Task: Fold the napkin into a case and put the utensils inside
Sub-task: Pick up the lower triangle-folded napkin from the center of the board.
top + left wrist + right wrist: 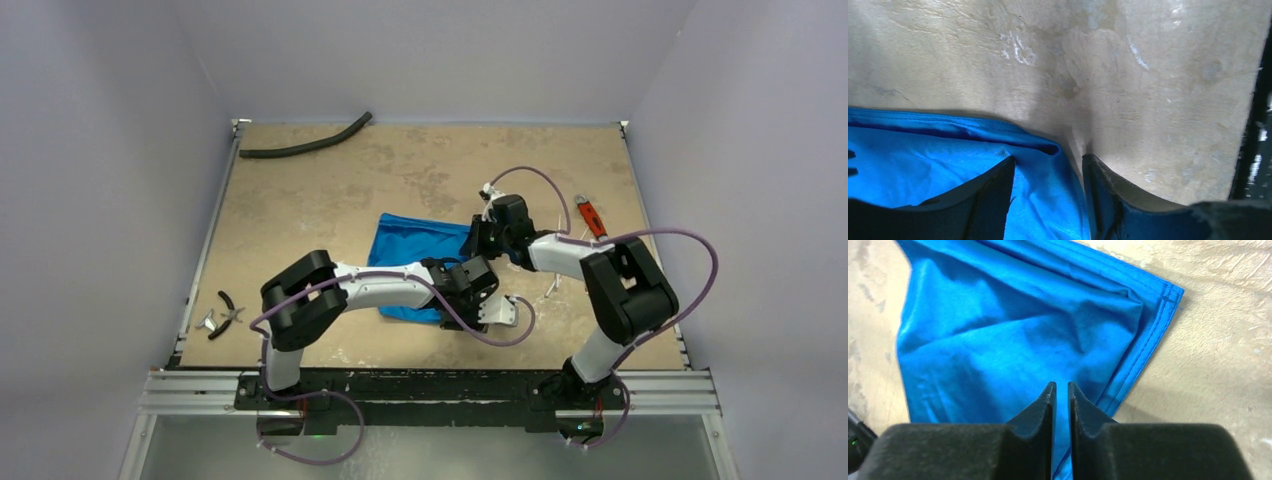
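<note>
The blue napkin [415, 250] lies loosely folded and wrinkled at the table's middle. My left gripper [1049, 159] is open and low at the napkin's near right edge. One finger rests over the cloth [923, 160], the other over bare table, and the hem lies between them. My right gripper [1060, 385] hovers over the napkin's [1013, 330] far right part, beside a stitched corner [1168, 292]. Its jaws stand a narrow slit apart with nothing between them. Slim pale utensils [553, 286] lie by the right arm and are partly hidden.
A red-handled wrench [590, 218] lies at the right, behind the right arm. A black curved hose [305, 143] sits at the far left edge. Pliers [225, 312] lie at the near left. The table's dark edge [1255, 125] shows in the left wrist view.
</note>
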`<state>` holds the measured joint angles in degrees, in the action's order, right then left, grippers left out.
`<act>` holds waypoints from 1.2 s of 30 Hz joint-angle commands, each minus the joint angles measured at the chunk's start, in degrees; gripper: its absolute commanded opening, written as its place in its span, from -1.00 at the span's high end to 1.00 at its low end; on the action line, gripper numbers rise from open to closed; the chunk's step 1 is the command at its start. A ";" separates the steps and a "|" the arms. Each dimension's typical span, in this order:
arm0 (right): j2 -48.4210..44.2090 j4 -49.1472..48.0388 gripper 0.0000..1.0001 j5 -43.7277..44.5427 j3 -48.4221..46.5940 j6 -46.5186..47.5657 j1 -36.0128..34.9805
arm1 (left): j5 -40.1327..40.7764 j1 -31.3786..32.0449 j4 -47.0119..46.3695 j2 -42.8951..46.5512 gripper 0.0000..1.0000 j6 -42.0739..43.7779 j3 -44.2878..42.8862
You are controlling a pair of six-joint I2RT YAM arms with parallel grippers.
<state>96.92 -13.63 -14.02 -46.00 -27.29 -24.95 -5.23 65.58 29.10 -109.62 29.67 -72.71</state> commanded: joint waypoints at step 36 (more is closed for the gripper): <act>-8.86 -7.35 0.98 -15.09 15.25 -1.76 0.15 | 6.48 -4.69 6.10 0.07 0.95 4.41 -12.07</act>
<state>89.71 -21.28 -28.45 -31.46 -29.76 -24.58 -0.60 63.94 37.65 -110.17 34.11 -80.29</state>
